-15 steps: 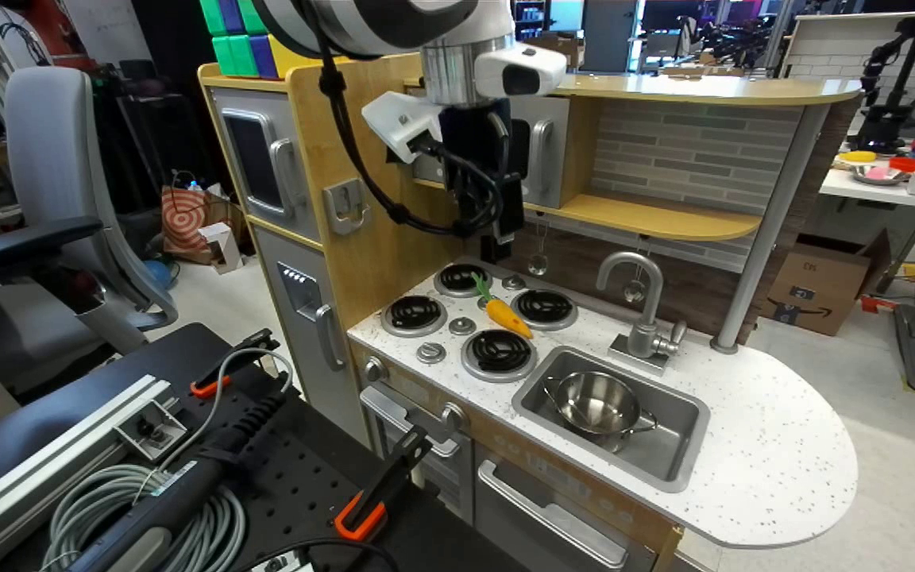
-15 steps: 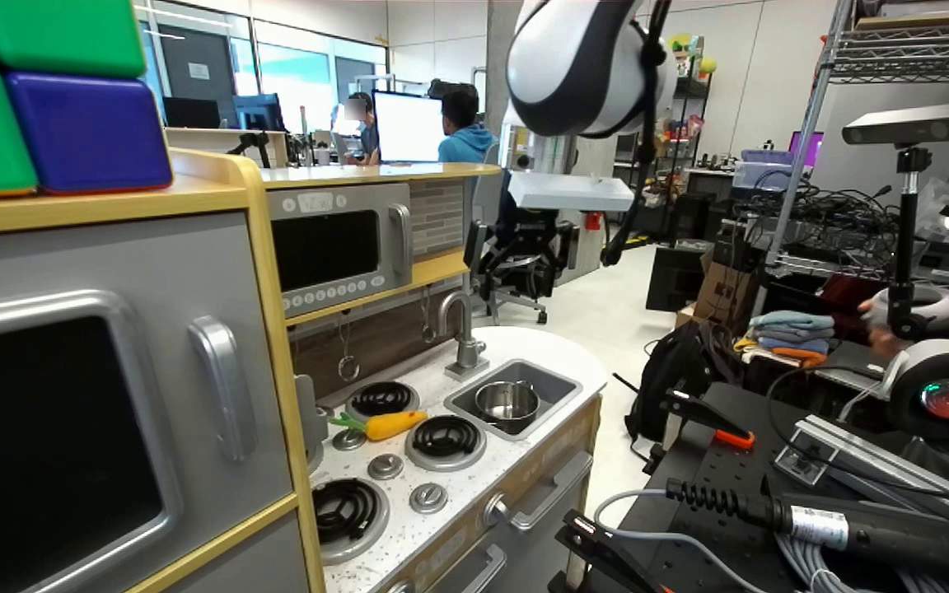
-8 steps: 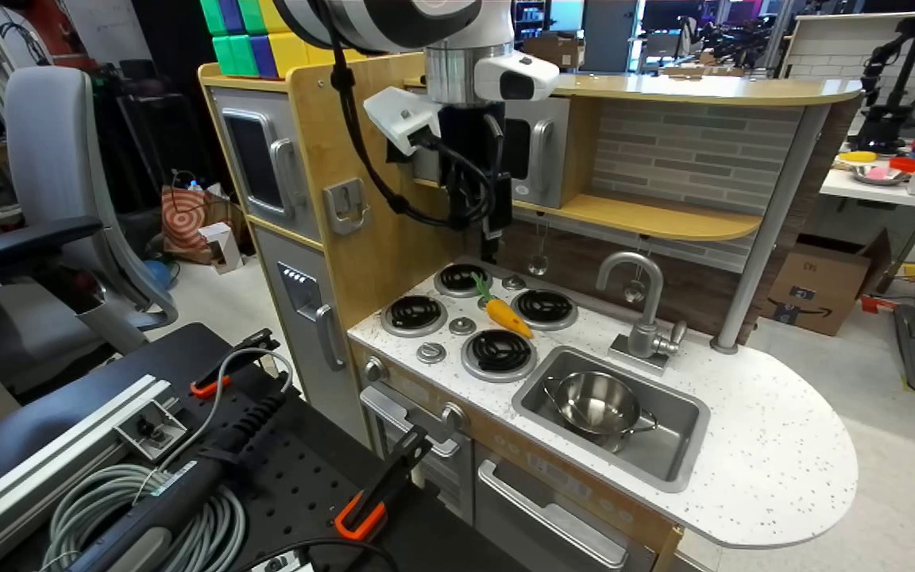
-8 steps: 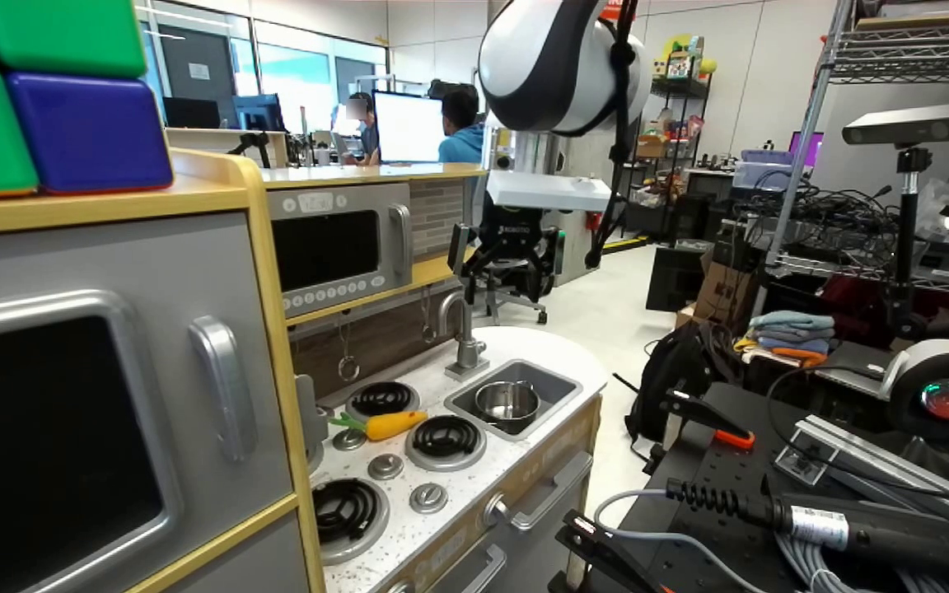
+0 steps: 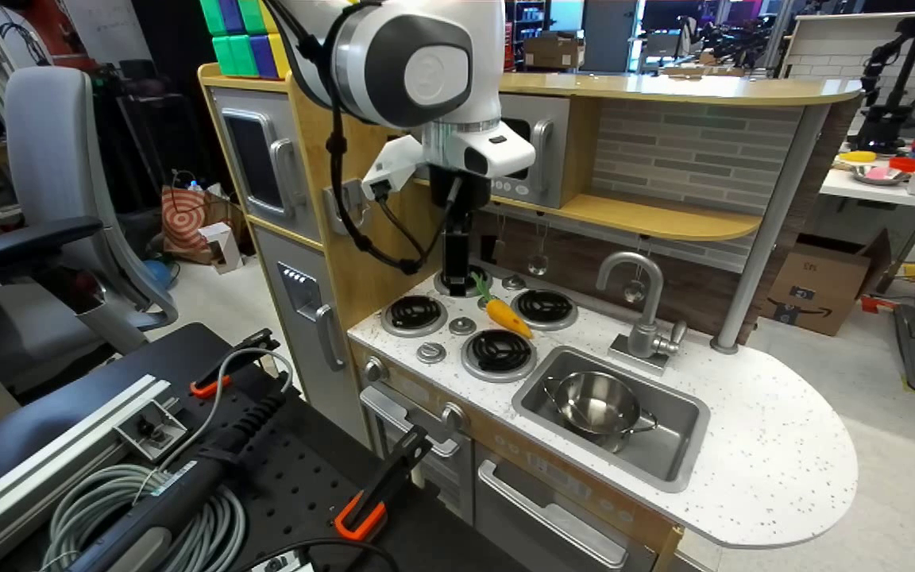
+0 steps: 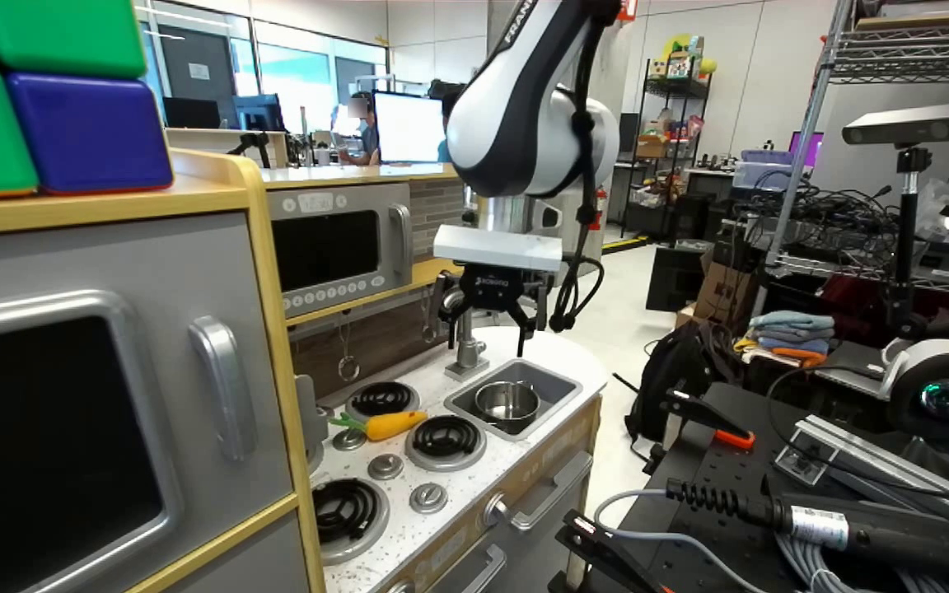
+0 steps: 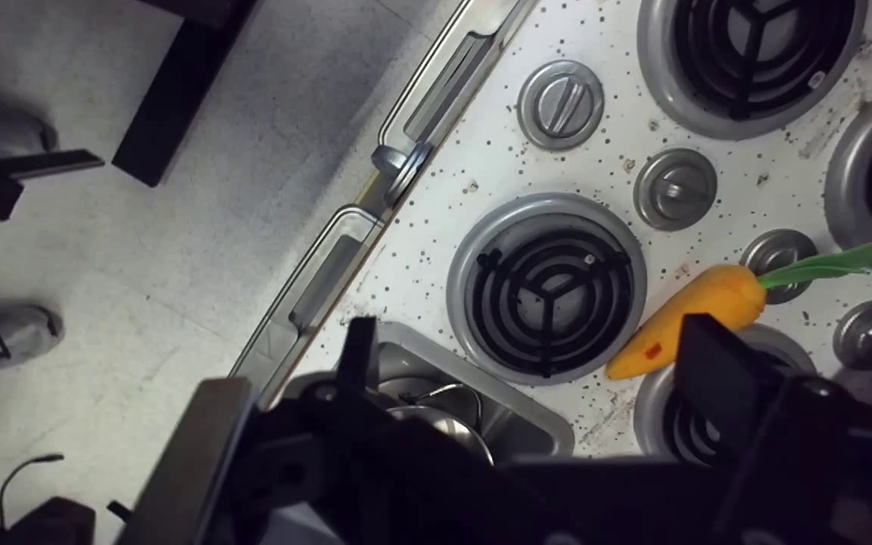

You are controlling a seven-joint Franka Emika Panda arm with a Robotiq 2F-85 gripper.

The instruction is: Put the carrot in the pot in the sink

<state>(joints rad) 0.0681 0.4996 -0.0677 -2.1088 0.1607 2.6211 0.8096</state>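
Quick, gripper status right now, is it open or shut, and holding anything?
Gripper: open, jaws spread apart, holding nothing; the carrot lies on the stovetop.

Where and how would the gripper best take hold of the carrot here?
The carrot is probably best gripped from above, across the width of its thick orange body: it lies lengthwise on the stovetop, narrows to a tip, and its leaves look thin.

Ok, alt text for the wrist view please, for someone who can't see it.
Seen from above, a green-topped orange carrot lies among the burners of a white speckled stovetop. In the foreground, the open black gripper partly hides a metal pot in the sink.
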